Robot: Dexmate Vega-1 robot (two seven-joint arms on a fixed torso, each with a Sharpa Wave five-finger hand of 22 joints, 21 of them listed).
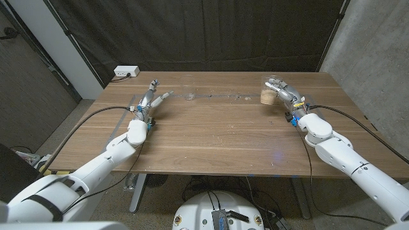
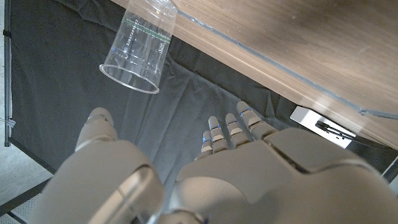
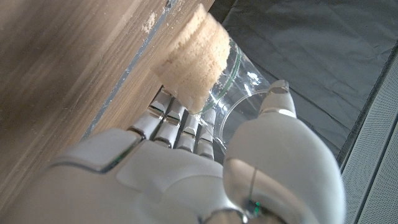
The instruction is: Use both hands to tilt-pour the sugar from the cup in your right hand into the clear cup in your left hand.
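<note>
White right hand [image 1: 281,92] cradles sugar cup [image 1: 268,96].

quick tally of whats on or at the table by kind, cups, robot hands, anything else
cups: 2, the clear empty cup and the cup with sugar
robot hands: 2, the left hand open near the empty cup, the right hand around the sugar cup
white power strip: 1, at the far left corner
total: 5
</note>
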